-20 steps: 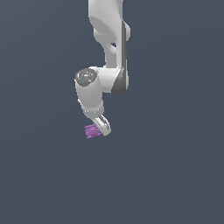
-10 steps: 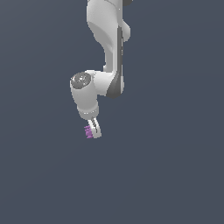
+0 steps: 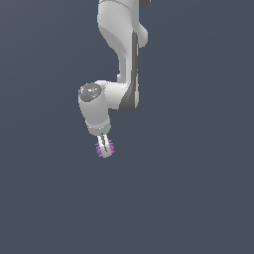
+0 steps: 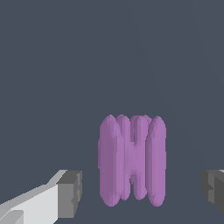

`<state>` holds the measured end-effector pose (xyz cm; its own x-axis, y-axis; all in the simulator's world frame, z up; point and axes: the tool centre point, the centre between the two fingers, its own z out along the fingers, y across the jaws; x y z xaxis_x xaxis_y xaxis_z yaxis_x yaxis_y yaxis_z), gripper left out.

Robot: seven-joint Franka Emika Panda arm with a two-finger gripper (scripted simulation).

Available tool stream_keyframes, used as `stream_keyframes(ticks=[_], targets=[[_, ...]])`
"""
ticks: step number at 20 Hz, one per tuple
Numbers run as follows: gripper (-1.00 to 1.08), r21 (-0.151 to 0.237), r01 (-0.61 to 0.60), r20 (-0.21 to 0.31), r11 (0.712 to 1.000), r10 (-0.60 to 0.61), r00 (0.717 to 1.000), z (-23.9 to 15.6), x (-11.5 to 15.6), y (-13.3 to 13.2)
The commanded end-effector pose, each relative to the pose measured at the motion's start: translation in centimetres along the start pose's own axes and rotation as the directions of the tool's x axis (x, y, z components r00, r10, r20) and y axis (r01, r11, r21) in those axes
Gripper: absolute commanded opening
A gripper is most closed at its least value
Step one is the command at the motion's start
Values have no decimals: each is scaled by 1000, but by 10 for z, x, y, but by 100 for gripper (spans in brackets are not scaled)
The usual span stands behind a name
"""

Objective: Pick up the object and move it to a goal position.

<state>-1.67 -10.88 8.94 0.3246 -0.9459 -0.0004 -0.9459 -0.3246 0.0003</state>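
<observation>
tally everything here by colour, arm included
purple: 1, the ridged object
white: 1, the robot arm with its pincer
total: 2

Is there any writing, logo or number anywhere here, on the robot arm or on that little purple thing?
None: no word, label, brand, number or sign shows in either view.
Purple piece: plain ridged sides, no marking.
White arm and gripper: plain surfaces.
The arm's speckled round cap: only a mottled pattern, no legible text.
</observation>
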Motion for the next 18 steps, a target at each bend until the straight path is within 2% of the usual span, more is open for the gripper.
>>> stream_keyframes(ticks=[1, 11, 16, 17, 18], targets=[[100, 0, 0, 0, 1000, 0, 1000, 1, 0, 0], [100, 0, -5, 0, 1000, 5, 1000, 43, 0, 1], [100, 0, -6, 0, 1000, 6, 1000, 50, 0, 0], [-100, 0, -6, 0, 1000, 6, 1000, 50, 0, 0], [-100, 0, -6, 0, 1000, 6, 1000, 50, 0, 0]])
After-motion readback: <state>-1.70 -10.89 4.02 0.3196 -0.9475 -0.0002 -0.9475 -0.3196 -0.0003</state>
